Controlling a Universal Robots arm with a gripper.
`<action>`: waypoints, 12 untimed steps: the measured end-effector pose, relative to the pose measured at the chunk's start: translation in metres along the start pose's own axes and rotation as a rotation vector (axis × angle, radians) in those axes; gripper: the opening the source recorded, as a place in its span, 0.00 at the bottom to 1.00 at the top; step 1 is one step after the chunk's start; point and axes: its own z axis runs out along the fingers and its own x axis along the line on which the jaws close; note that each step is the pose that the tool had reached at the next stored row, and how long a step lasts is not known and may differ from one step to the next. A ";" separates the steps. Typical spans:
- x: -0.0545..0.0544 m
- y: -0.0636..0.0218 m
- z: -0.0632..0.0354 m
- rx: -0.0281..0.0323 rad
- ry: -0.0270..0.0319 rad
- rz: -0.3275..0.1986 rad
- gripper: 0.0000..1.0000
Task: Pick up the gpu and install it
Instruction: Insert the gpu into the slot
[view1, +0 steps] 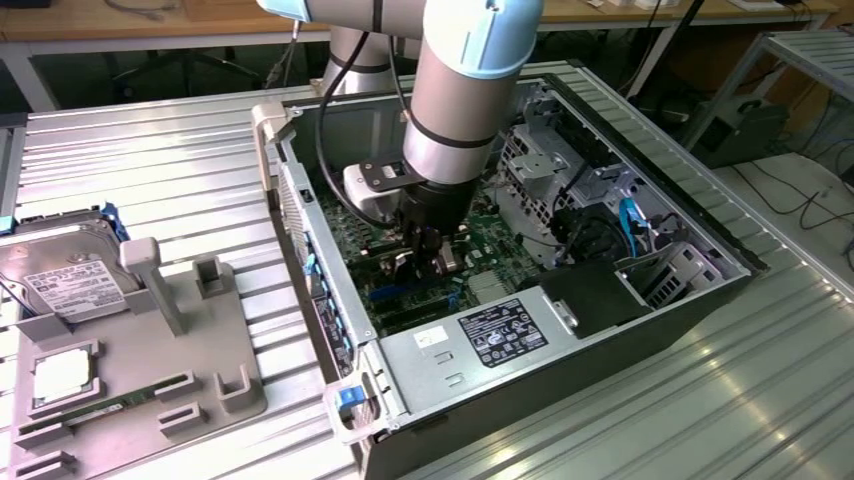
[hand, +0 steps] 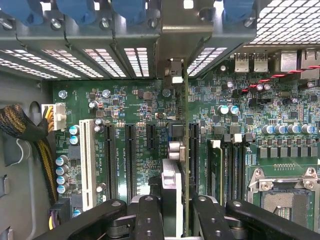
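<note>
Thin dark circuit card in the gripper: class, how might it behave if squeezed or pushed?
Probably stiff but fragile: the thin dark circuit card shows a slim edge in the black gripper. Likely light, being so thin. Standing on edge, it could tip if pushed.

A robotics laboratory or workshop is shown. A robot arm (view1: 467, 90) is seen above a ribbed metal table (view1: 160, 170), on which an open computer case (view1: 601, 375) is laid with its motherboard (hand: 145, 105) exposed. Inside it the gpu (hand: 170, 180) is gripped by the gripper (hand: 179, 200). A hard drive (view1: 67, 275) is kept in a grey fixture (view1: 187, 390). Wooden benches (view1: 134, 18) are seen behind, and cables (view1: 801, 200) are left on the floor
</note>
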 end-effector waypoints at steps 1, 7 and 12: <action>0.000 0.0000 0.0000 0.0000 0.0000 0.000 0.28; 0.000 0.0000 0.0000 0.0002 -0.0001 0.010 0.28; 0.000 0.0000 0.0000 0.0004 -0.0002 0.015 0.28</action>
